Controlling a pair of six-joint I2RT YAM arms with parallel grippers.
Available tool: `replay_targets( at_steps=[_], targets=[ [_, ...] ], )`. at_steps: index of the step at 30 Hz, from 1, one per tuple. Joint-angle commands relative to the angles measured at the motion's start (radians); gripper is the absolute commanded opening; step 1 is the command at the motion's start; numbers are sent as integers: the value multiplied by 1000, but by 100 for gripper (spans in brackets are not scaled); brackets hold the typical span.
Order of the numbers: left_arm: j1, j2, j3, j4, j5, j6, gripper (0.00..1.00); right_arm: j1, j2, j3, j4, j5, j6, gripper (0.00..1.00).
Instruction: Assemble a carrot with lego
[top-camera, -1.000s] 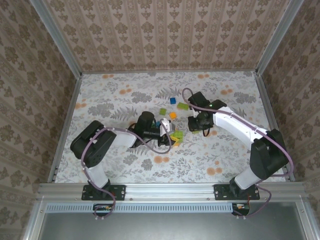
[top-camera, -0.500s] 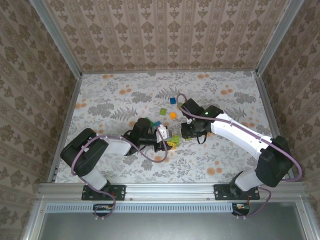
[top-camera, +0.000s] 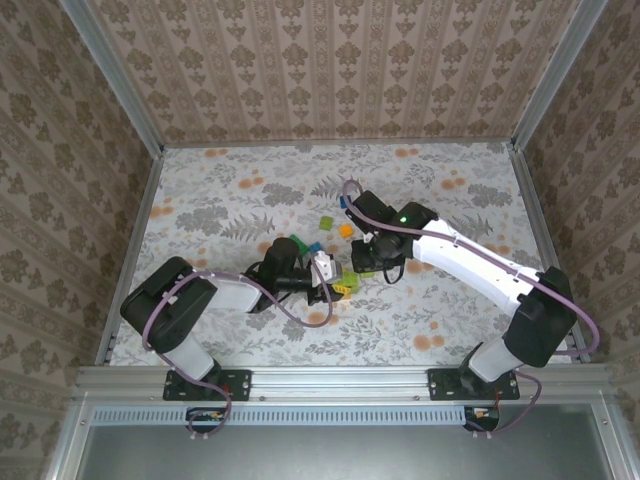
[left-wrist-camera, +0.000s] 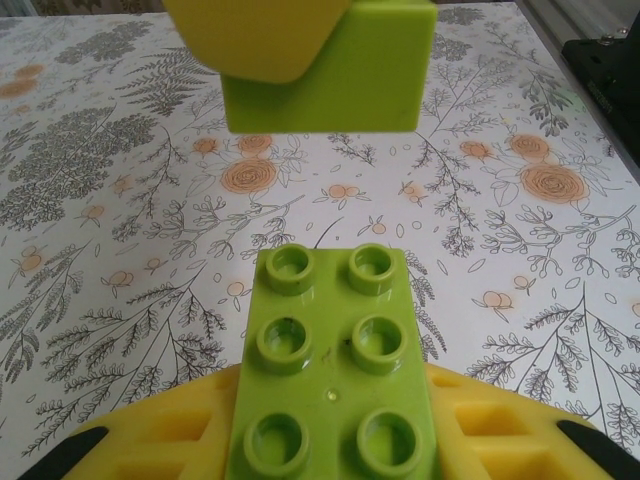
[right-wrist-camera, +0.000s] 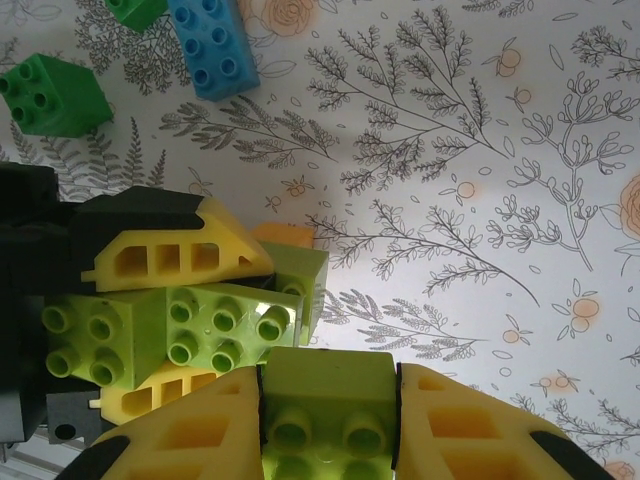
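Top view: left gripper (top-camera: 331, 274) and right gripper (top-camera: 365, 259) nose to nose mid-table (top-camera: 220, 200), carrot (top-camera: 346, 285) between them. At that range just a lime blob, no stud detail. Loose lego just behind: green brick (top-camera: 325, 222), orange brick (top-camera: 345, 230).

Left wrist view gives the grip: a finger on each side of the carrot. Long lime plate, two studs wide, held between the two yellow fingers (left-wrist-camera: 150, 440); smooth-sided lime block (left-wrist-camera: 350, 80) above it in the right gripper.

Right wrist view adds the other side: jaws closed narrow on a lime brick (right-wrist-camera: 325, 400), held stud side to camera. Held above the carrot's studded lime face; not seated on it. Orange piece (right-wrist-camera: 283, 236) peeking out behind the lime stack. Also blue brick (right-wrist-camera: 212, 45) and dark green brick (right-wrist-camera: 55, 95) lying apart on the cloth, near each other.

Materials: glossy moulded plastic, round hollow studs, square edges. Fingers yellow with ribbed open pockets and black tips. Table covering matte, printed with grey ferns and small orange flowers.
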Motion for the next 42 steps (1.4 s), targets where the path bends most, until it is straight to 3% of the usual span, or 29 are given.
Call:
replay_targets(
  at_steps=[1, 42],
  targets=[
    [6, -11, -30, -41, 20, 20, 37, 8, 22, 46, -59, 18, 16, 19],
    [11, -5, -29, -35, 29, 20, 36, 34, 106, -2, 23, -25, 74, 19]
  ],
)
